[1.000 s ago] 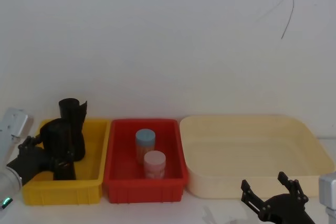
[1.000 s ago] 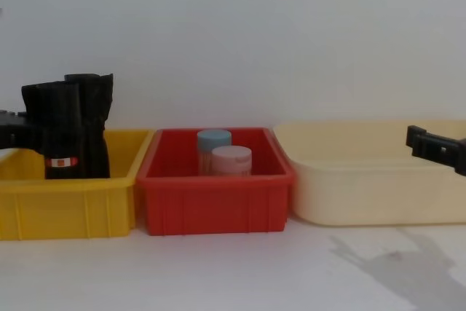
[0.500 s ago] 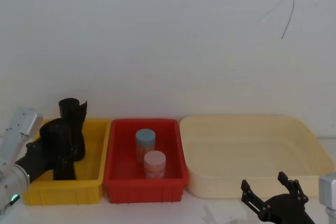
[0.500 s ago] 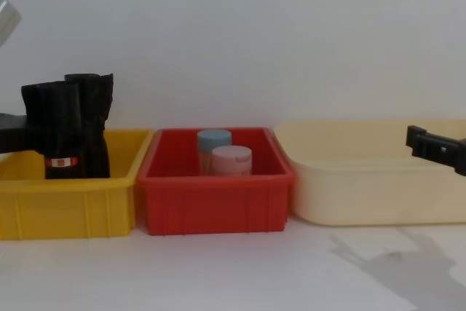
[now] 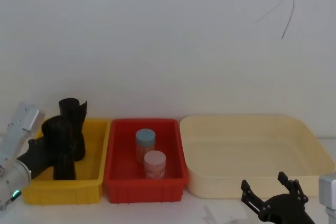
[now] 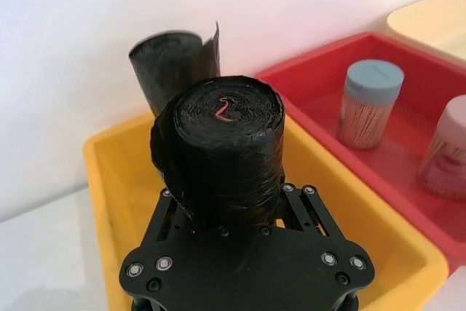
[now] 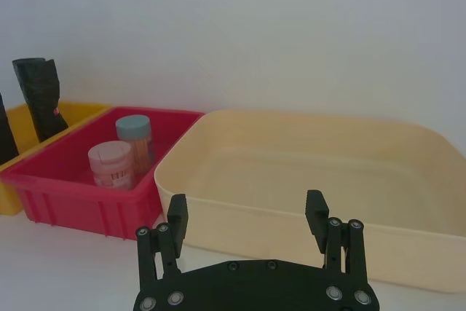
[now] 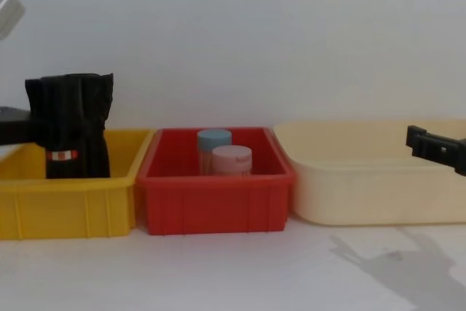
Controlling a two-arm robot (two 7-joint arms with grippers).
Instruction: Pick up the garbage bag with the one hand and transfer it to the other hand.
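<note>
Bench [image 8: 218,274]: white, carries 3 bins in a row; bare strip in front, w/ room for the hand-off low over it.
Cream tub [image 8: 364,198]: biggest, on robot's right, nothing in it. Right pincer waits in front of its near wall.
Red bin [image 8: 215,205]: middle, touching both neighbours. Bag's path to the right probably crosses it, so carry above the rim.
Yellow bin [image 8: 73,213]: on robot's left, holds both black rolls. Its walls hide the bag's lower end, so can't tell if it's off the floor. Lift straight up till clear of the rim, then go sideways.
Garbage bag [image 8: 65,125]: upright black roll, red-white band low on it, at the near-left of the yellow bin, gripped at mid-height. Keep it vertical so the top half stays free for the other arm.
2nd roll [image 6: 175,60]: no label seen, stands just behind the bag, prob. touching it. Go up slowly and don't drag it along.
Left pincer [image 6: 234,209]: fingers either side of the roll, pinching the bag. Film is crinkly and soft, so hold firm; a slip looks likely if jerked.
Right pincer [image 7: 246,213]: low in front of the cream tub, fingers spread, holding nothing. Should take the bag above the left grip before the left lets go.
Jars: blue-lid [image 5: 145,142] and pink-lid [image 5: 155,163] in the red bin, taller than its rim. Pass well above them.
</note>
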